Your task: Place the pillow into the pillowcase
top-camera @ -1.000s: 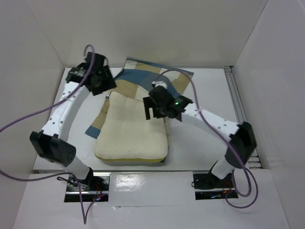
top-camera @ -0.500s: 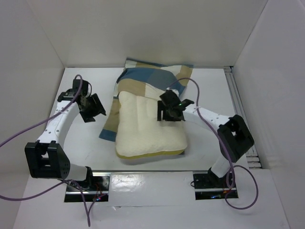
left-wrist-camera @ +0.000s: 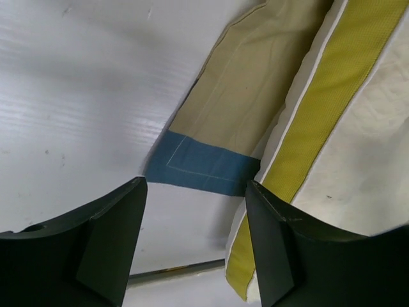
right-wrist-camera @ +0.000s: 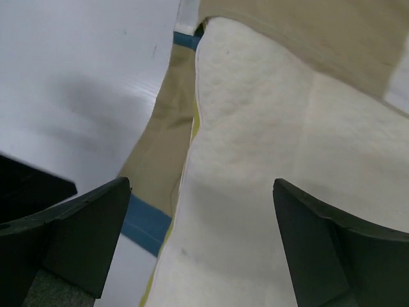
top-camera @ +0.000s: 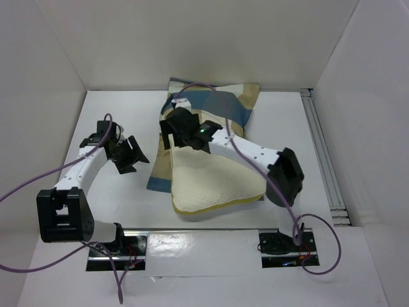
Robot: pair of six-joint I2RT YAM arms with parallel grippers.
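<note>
The cream pillow [top-camera: 214, 185] lies mid-table with its far half under the blue, tan and cream checked pillowcase [top-camera: 217, 102]. A tan and blue flap of the case [top-camera: 160, 173] lies flat under the pillow's left side. My right gripper [top-camera: 174, 131] hovers open over the pillow's far left part, nothing between its fingers; below it I see the pillow [right-wrist-camera: 268, 160] and the pillowcase [right-wrist-camera: 160, 147]. My left gripper [top-camera: 131, 157] hovers open over the table left of the case. Its camera shows the pillowcase corner [left-wrist-camera: 204, 163] and the pillow's yellow edge [left-wrist-camera: 319, 109].
White walls enclose the table on three sides. A metal rail [top-camera: 323, 153] runs along the right edge and a shiny strip [top-camera: 192, 240] along the near edge. Purple cables [top-camera: 25, 182] loop from both arms.
My right gripper has swung left and farther back across the pillow. The pillow and case have shifted right and turned. The left gripper has stayed about where it was half a second ago.
</note>
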